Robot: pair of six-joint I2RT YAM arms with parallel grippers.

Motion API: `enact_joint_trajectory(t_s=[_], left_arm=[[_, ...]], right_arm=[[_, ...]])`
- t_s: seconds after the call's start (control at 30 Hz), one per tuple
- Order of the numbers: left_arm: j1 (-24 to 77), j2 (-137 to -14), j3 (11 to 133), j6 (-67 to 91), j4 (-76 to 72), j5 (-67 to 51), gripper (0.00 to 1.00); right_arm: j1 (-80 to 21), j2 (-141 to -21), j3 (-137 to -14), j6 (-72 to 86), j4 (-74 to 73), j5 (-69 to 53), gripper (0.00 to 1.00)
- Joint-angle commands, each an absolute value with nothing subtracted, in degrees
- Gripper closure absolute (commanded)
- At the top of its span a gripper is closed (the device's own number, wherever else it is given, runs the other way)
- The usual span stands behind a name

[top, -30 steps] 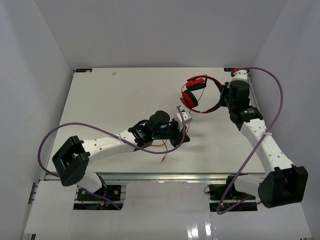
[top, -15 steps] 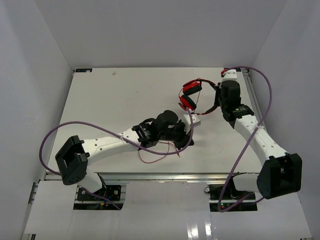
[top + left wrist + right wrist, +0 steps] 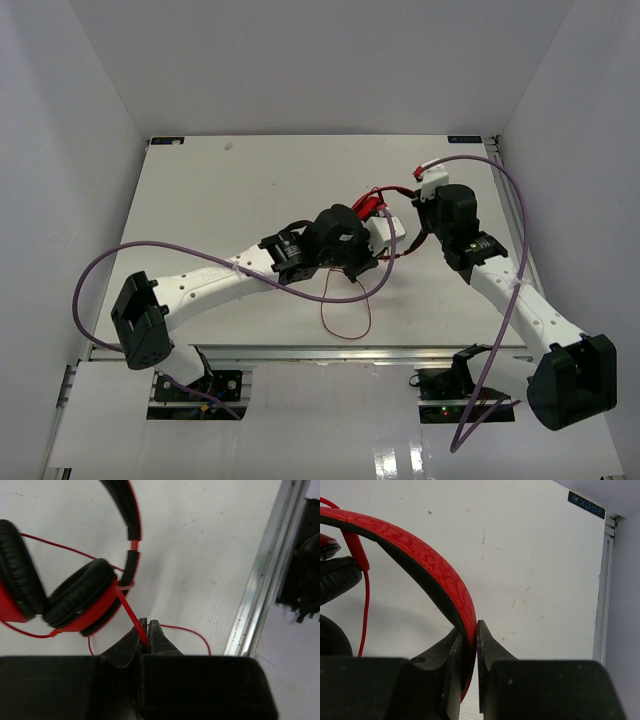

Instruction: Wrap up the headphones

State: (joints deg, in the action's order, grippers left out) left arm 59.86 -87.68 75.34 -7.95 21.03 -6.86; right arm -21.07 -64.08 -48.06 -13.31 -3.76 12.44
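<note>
The headphones (image 3: 372, 206) are hanging above the right middle of the white table (image 3: 230, 200), held between the two arms. In the top view they are showing only partly, their red shell peeking out behind the left arm's black wrist.

The left gripper (image 3: 148, 630) is pinching the thin red cord (image 3: 129, 611) between nearly closed jaws. In the left wrist view the cord is running taut from the red ear cup (image 3: 85, 617) down into the fingertips, and a further stretch is curving away on the table to the right, toward the metal rail (image 3: 260, 580) at the table edge. The two black ear pads are lying side by side at the left of that view, with the headband arching upward out of the picture. A slack loop of cord (image 3: 345, 337) is hanging toward the near edge of the table, below the left wrist.

The right gripper (image 3: 472, 630) is clamping the red headband (image 3: 425, 562), its jaws closed tightly on both faces of the band. The band is sweeping up and to the left from the fingertips, black padding lining its underside. A purple cable (image 3: 150, 255) is looping over the left arm.
</note>
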Motion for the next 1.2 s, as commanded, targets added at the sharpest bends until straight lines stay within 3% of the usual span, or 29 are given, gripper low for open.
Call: enact_joint_trajectory(t_s=[0.0,0.4,1.17], left_arm=[[57.60,-85.36,78.71,-13.91,25.39,-1.05,0.95],[55.99,-83.99,79.95,-22.66,24.41,10.78,0.95],[54.49,-79.72,71.84,-31.35,15.03,17.08,0.91]], right_arm=[[-21.17,-59.41,-47.33,-19.92,-5.57,2.51,0.92],[-21.09,-57.15,-47.09,-29.34,-13.22,-9.40,0.92],[-21.09,-56.95,-48.81,-26.98,-17.14,-16.73,0.92]])
